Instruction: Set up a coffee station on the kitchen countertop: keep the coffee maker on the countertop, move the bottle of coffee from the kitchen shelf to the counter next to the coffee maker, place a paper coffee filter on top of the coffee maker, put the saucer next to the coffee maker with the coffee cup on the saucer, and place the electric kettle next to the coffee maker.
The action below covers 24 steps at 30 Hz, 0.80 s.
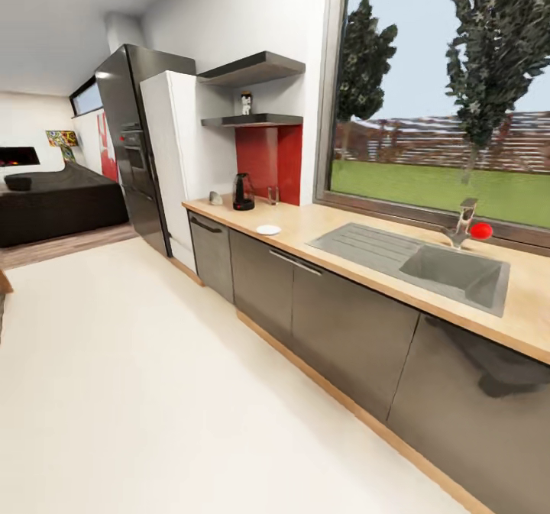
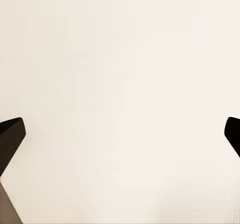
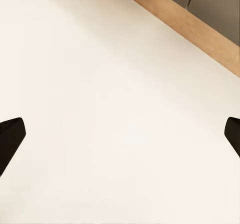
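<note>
- The kettle [image 1: 244,192] is standing near the far end of the desk [image 1: 344,227], by the red wall panel [image 1: 269,163].
- The saucer [image 1: 268,230] is lying nearer, close to the desk's front edge.
- The coffee jar [image 1: 246,102] is sitting on the shelf [image 1: 252,121] above the kettle.
- The left tool [image 2: 120,134] and the right tool [image 3: 120,134] are both hanging over pale floor [image 1: 153,392] with fingers spread wide apart, gripping nothing, well apart from everything on the desk.
</note>
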Motion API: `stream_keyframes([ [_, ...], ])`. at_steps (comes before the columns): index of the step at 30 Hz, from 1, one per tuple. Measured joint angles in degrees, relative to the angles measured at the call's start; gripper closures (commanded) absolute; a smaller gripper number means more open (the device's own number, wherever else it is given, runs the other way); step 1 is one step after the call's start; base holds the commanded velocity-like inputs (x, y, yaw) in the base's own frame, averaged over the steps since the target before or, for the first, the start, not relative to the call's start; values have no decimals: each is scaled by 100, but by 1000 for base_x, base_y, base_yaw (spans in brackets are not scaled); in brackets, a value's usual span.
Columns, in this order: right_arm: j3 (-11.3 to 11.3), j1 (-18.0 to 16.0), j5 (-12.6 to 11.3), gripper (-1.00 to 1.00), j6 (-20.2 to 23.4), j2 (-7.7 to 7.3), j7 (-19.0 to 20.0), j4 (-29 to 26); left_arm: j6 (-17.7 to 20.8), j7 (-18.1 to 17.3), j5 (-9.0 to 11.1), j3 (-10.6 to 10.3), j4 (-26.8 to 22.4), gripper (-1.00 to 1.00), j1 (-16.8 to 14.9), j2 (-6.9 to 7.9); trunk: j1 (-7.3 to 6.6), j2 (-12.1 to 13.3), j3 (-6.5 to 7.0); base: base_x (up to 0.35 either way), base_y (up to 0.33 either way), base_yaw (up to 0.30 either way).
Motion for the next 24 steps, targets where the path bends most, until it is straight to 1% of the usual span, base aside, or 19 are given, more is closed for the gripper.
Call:
stream_keyframes([
  [7,-2,0,0,-100,0,0,0,-1,2,0,0,0,0,-100,0,1,0,0,0,339,4,275],
  [14,-1,0,0,-100,0,1,0,-1,1,0,0,1,0,-100,0,1,0,0,0,339,66,255],
  [24,20,1,21,-100,-8,-21,16,1,1,0,0,0,2,-100,-1,1,0,0,0,339,44,22],
])
